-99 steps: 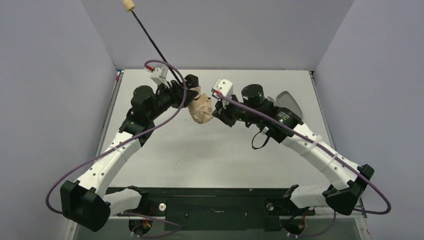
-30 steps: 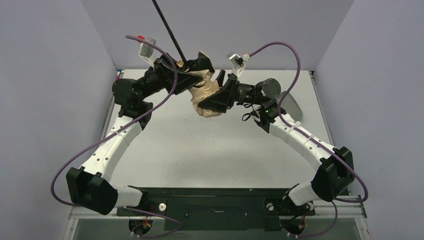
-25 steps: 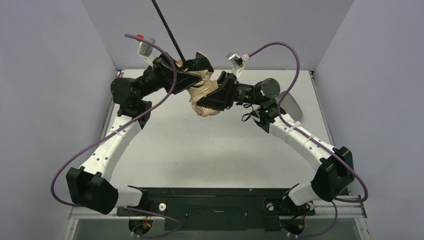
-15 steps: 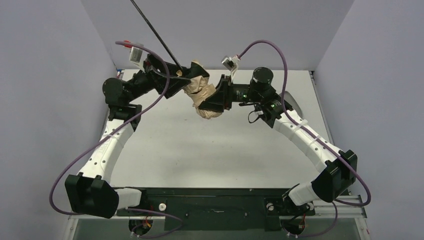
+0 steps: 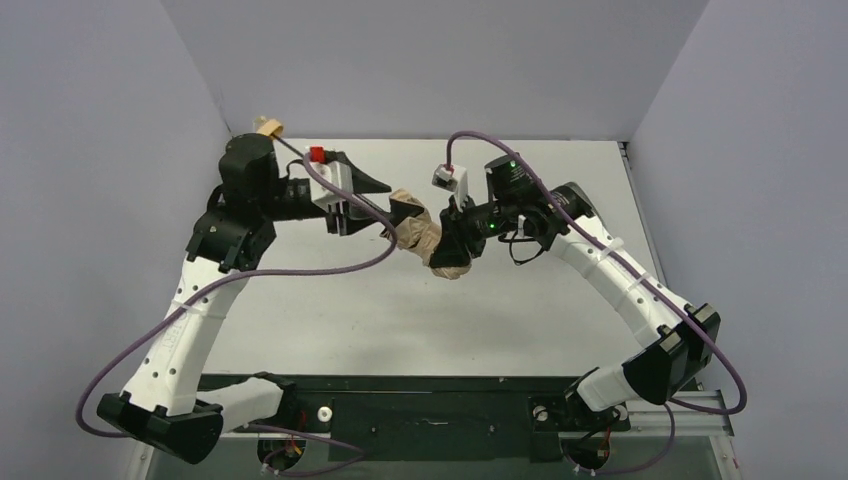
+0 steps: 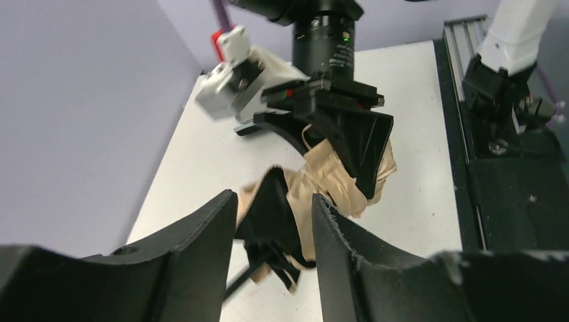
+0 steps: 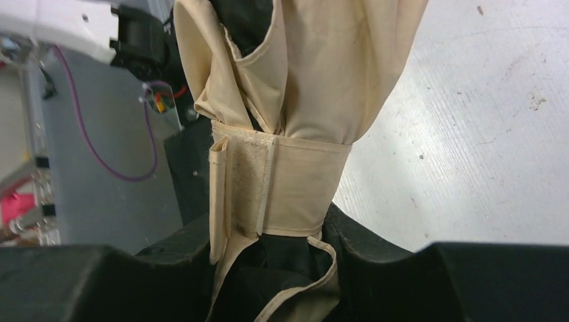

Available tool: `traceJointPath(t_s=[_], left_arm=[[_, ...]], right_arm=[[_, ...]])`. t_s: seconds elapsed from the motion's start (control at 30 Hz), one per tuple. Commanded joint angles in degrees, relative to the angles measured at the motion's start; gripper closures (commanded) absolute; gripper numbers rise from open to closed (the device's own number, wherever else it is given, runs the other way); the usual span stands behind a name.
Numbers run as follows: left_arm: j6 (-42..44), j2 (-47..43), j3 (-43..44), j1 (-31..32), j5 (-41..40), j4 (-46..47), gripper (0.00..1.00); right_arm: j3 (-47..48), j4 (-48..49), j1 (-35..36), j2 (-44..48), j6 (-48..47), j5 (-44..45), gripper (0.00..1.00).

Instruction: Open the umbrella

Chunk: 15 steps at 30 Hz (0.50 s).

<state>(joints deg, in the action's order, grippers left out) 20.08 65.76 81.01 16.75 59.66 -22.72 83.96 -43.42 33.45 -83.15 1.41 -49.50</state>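
Note:
The umbrella is folded. Its tan canopy bundle (image 5: 428,240) hangs just above the table, and its small tan handle (image 5: 268,126) shows behind the left arm at the back left. My right gripper (image 5: 455,248) is shut on the strapped canopy (image 7: 295,168), with black underside fabric between its jaws (image 7: 268,235). My left gripper (image 5: 383,200) is open, its fingers apart on either side of the black fabric and thin shaft (image 6: 241,285). In the left wrist view (image 6: 274,201) the canopy (image 6: 335,184) lies just past its tips. Most of the shaft is hidden.
The white table (image 5: 400,320) has purple-grey walls on three sides. A black rail (image 5: 430,410) with the arm bases runs along the near edge. Purple cables loop beside both arms.
Both arms have dropped toward the table. The shaft swung from pointing up and back to lying low toward the back left. My left gripper has opened and no longer grips the shaft.

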Motion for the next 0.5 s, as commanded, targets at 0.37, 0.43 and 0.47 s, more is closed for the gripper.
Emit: traceJointPath(t_s=[0.37,0.43,0.47], left_arm=[[28.4,6.2,5.3,18.7,-8.7,-20.4,0.75],[27.6,6.1,4.4,19.8,-9.4,-18.7,0.75],[26.8,6.1,3.4,20.5,-9.7,-17.2,0.75]], right_arm=[[4.8,-7.0,4.4,2.1,-14.1,3.2,1.00],[4.8,-7.1,4.4,2.2,-14.2,3.2,1.00],[4.8,-7.1,4.4,2.2,-14.3,3.0,1.00]])
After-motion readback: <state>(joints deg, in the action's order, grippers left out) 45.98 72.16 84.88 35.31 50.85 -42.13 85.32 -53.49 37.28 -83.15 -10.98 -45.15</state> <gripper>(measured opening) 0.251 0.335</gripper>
